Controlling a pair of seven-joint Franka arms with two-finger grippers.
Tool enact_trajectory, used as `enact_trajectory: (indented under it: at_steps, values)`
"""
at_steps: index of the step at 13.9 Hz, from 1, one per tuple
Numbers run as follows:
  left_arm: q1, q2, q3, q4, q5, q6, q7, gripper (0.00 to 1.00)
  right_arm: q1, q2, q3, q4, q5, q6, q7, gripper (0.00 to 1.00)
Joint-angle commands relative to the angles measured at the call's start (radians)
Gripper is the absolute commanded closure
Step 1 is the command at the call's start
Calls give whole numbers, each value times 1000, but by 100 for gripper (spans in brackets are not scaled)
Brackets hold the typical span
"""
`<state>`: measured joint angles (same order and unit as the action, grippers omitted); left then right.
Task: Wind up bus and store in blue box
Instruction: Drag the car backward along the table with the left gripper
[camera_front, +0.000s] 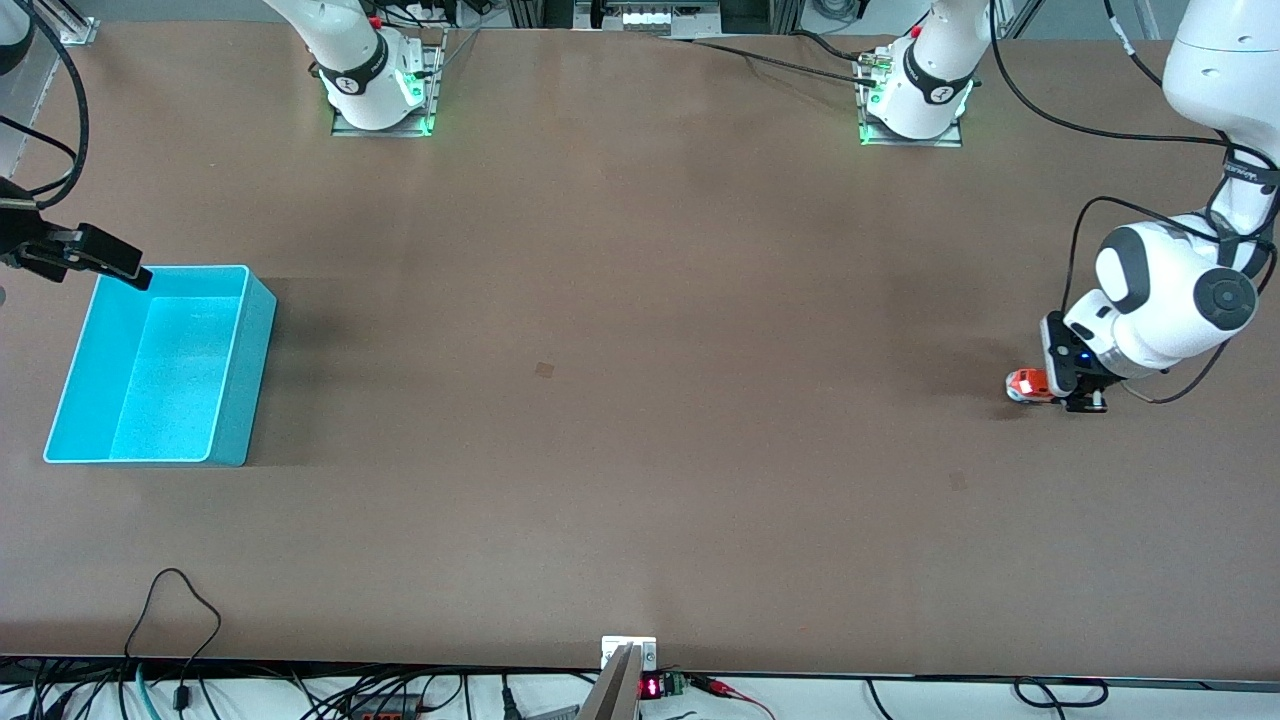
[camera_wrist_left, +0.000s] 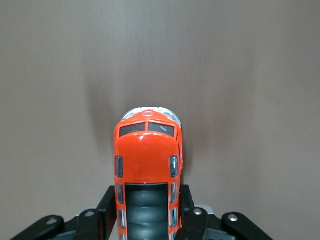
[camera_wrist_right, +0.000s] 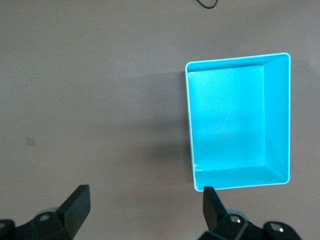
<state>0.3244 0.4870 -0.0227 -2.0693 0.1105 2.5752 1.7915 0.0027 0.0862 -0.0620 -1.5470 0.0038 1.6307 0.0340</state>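
The small orange-red bus (camera_front: 1026, 384) stands on the brown table at the left arm's end, its silver nose pointing toward the table's middle. My left gripper (camera_front: 1072, 388) is shut on the bus's rear sides. In the left wrist view the bus (camera_wrist_left: 148, 165) fills the middle, dark roof panel up, and a black finger (camera_wrist_left: 107, 207) presses each flank. The blue box (camera_front: 160, 365) sits empty at the right arm's end. My right gripper (camera_front: 120, 262) hangs open in the air over the table beside the box's rim, nothing between its fingers (camera_wrist_right: 77, 202). The blue box (camera_wrist_right: 237, 122) shows empty there too.
The two arm bases (camera_front: 378, 90) (camera_front: 915, 95) stand along the table's edge farthest from the front camera. Cables (camera_front: 180, 600) trail over the near edge. A small dark mark (camera_front: 545, 369) is on the tabletop's middle.
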Motion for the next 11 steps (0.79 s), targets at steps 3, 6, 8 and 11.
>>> enact_trajectory:
  at_steps: [3,6,8,11]
  values:
    - [56,90,4,44,17,8,43,42,-4,-2,5,4,-7,1,-13,0]
    - [44,53,-8,109,6,-181,35,0,-1,-2,5,4,-7,1,-13,0]
    - [41,38,-34,167,6,-304,35,0,-4,1,5,5,-5,8,-13,0]
    - [38,-2,-65,205,6,-418,32,0,-4,4,5,5,-5,11,-13,0]
